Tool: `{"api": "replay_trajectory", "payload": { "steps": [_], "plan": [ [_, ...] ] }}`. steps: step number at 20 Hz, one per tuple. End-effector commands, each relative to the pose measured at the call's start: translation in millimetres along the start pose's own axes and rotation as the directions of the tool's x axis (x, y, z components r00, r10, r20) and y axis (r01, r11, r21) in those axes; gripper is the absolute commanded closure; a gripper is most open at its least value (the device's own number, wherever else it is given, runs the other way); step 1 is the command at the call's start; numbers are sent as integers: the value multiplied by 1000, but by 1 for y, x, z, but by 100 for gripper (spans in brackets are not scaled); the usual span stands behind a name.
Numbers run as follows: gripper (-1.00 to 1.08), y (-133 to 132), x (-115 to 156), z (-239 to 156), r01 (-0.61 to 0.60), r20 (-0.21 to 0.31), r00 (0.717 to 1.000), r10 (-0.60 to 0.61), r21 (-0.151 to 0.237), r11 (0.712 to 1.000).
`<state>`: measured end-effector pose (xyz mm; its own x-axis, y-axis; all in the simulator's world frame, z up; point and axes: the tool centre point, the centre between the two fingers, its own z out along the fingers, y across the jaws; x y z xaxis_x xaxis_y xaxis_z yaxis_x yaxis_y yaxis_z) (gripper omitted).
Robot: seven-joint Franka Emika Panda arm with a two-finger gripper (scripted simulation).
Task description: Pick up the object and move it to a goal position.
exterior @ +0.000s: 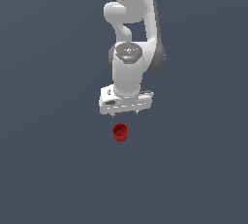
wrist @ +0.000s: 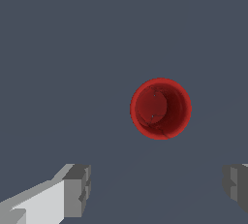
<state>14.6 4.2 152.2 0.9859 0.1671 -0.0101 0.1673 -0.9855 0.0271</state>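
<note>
arm: above cup | cup: dark red (hollow top), clear of fingers

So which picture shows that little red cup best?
The wrist view: the red cup fills more of the picture and you look straight into its hollow. The exterior view shows it small, just below the tool.
</note>
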Motion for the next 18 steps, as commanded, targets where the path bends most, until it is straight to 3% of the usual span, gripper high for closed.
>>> {"api": "replay_trajectory", "payload": {
  "steps": [1, 10, 18],
  "plan": [
    [-92, 4, 6, 8, 45, -1, 999, -45, 3, 999],
    [-92, 19, 27, 40, 204, -10, 979, -204, 17, 979],
    [-92, 25, 35, 54, 267, -17, 964, -267, 23, 963]
  ]
}}
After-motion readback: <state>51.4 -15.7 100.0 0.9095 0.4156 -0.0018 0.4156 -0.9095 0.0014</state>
